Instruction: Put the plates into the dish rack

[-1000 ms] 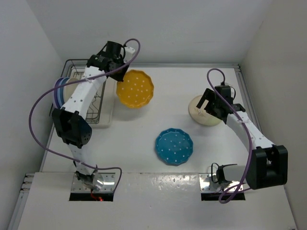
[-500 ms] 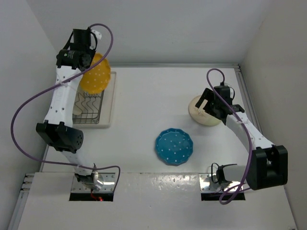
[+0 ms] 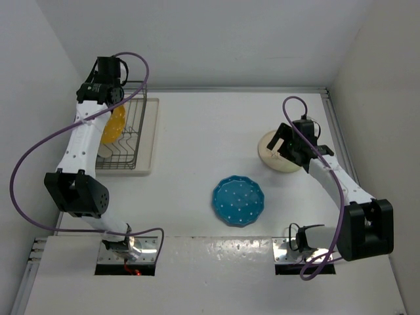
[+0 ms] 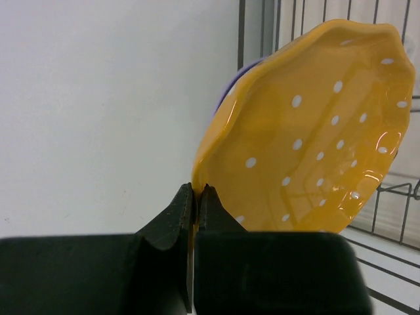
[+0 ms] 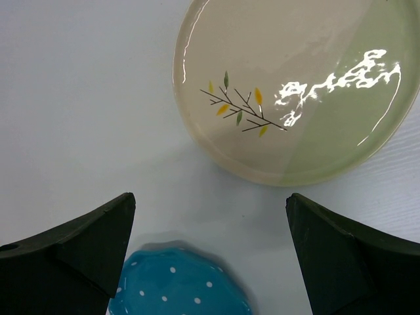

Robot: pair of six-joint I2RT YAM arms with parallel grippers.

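My left gripper (image 3: 112, 109) is shut on the rim of the scalloped yellow plate (image 3: 113, 126), which is held on edge above the dark wire dish rack (image 3: 134, 131). The left wrist view shows the jaws (image 4: 197, 194) pinching the yellow plate (image 4: 308, 131), with a lavender plate's edge (image 4: 230, 82) just behind it. A teal dotted plate (image 3: 237, 201) lies flat mid-table. The cream plate (image 3: 278, 161) with a green side lies at the right. My right gripper (image 3: 283, 146) hovers open above its near edge; its wrist view (image 5: 209, 200) shows the cream plate (image 5: 295, 85) and teal plate (image 5: 177, 286).
The rack rests on a flat cream tray (image 3: 149, 141) at the table's far left, close to the left wall (image 4: 98, 98). Rack wires (image 4: 262, 26) rise behind the yellow plate. A purple cable loops from each arm.
The left arm carried the yellow plate from the table left over the rack, tipped it on edge and raised it higher. The right arm stayed nearly still.
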